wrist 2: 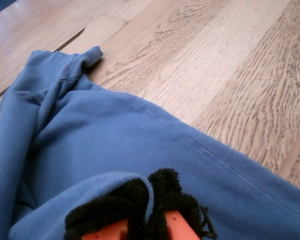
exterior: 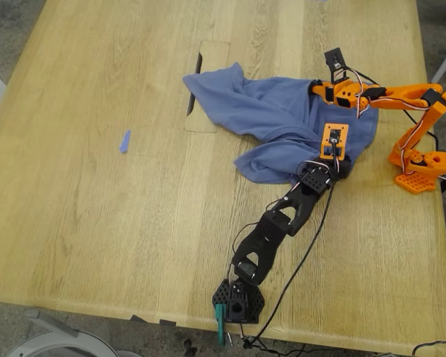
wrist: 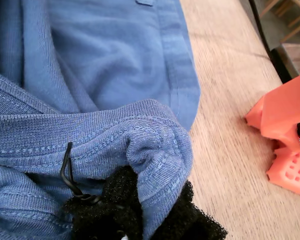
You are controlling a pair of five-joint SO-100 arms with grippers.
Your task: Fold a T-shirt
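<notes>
The slate-blue T-shirt (exterior: 267,111) lies crumpled on the wooden table, right of centre in the exterior view, with no print showing. My first gripper (exterior: 333,162), on the black arm, is shut on the shirt's ribbed collar edge. In the first wrist view its black foam pads (wrist: 110,210) pinch the folded blue rib (wrist: 155,145). My second gripper (exterior: 317,91), on the orange arm, is shut on the shirt's far right edge. In the second wrist view its black-padded orange fingers (wrist 2: 167,192) hold a fold of the blue cloth (wrist 2: 115,145).
A small blue scrap (exterior: 125,141) lies on the table at the exterior view's left. A rectangular cut-out panel (exterior: 208,89) sits under the shirt's left tip. The orange arm's base (exterior: 420,167) stands at the right edge, the black arm's base (exterior: 238,301) at the front edge.
</notes>
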